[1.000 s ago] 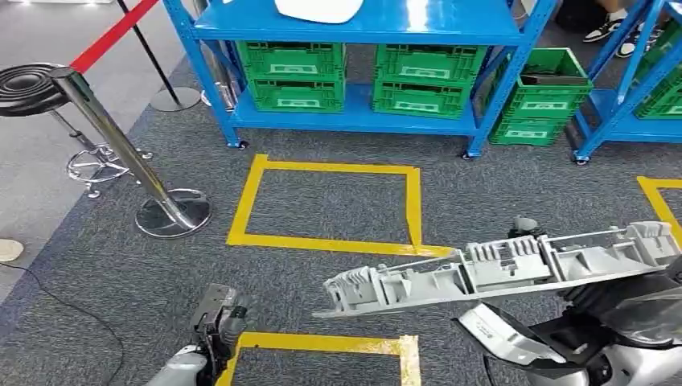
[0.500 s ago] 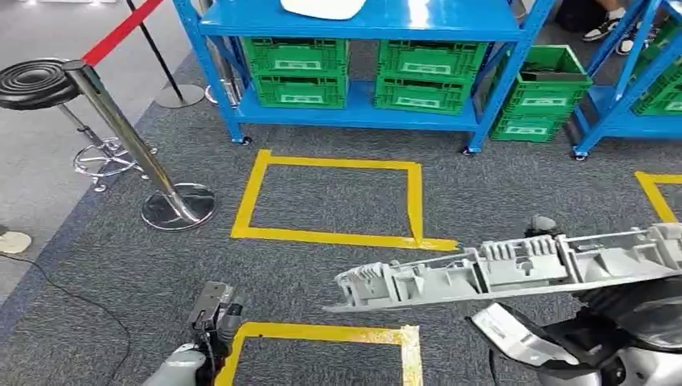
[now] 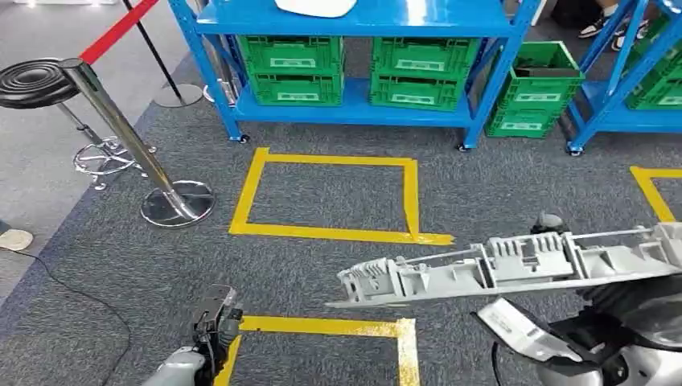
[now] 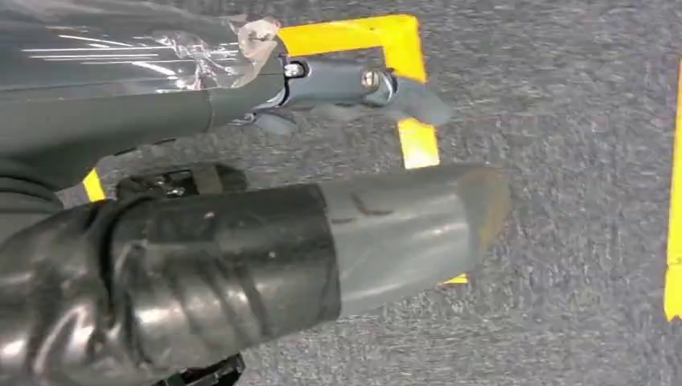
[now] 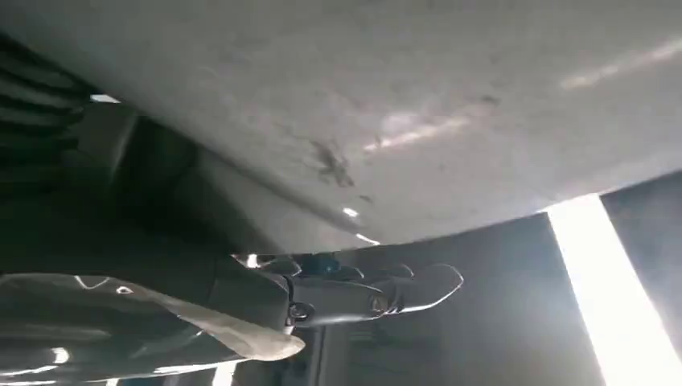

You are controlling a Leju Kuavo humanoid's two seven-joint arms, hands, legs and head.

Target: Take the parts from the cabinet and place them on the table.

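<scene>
Long grey plastic part (image 3: 515,267) is up in the right hand (image 3: 623,310), carried roughly level across the robot's front, free end sticking out well past the fingers toward the left side. Right fingers are under the part's near end and mostly hidden; right wrist view has the part's flat underside (image 5: 418,121) lying right over them, so they read as clamped on it, though I can't see the exact grip.

Left hand (image 3: 211,326) hangs low, well apart from the part, holding nothing; left wrist view shows its fingers (image 4: 378,80) straight and spread over carpet and yellow floor tape (image 4: 402,48).

Change over the last second: the whole floor scene has slid in the head view, so the camera is moving. The blue rack (image 3: 354,24) with green crates (image 3: 291,68) sits a bit higher, and the part stays at about the same height in frame. Grip looks unchanged.

Read: pickup done, robot in transit. No bench visible yet, so placement is not yet started. Risk: long overhang swinging on turns near the chrome stanchion (image 3: 129,141).
</scene>
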